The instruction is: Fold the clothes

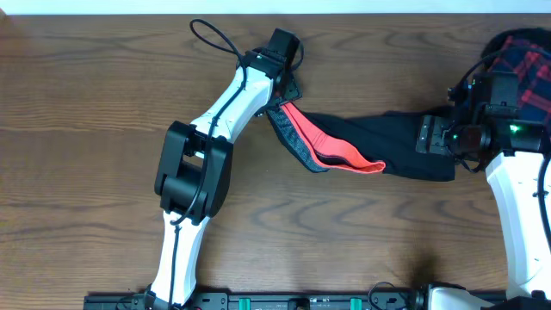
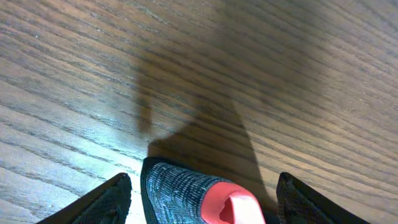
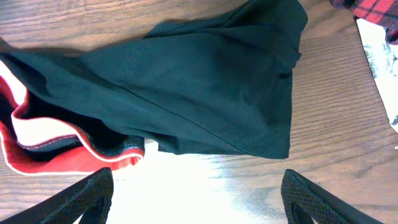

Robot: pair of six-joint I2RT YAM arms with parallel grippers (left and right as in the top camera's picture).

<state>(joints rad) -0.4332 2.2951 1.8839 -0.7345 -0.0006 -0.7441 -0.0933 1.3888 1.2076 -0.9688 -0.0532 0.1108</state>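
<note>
The black trousers [image 1: 387,142] lie stretched across the middle right of the table. Their grey-flecked waistband edged in red-orange [image 1: 331,153] points left. My left gripper [image 1: 282,90] is at the waistband's upper left end. In the left wrist view the fingers [image 2: 208,199] stand wide apart with the waistband tip [image 2: 180,193] between them, not pinched. My right gripper [image 1: 429,136] is over the trousers' right end. In the right wrist view it [image 3: 196,199] is open and empty over bare wood, just short of the black fabric [image 3: 211,81] and the red edge [image 3: 56,163].
A red-and-black plaid garment [image 1: 527,52] lies at the far right edge behind my right arm, and shows in the right wrist view [image 3: 373,9] beside a pale cloth [image 3: 380,68]. The wooden table [image 1: 86,129] surrounds the trousers.
</note>
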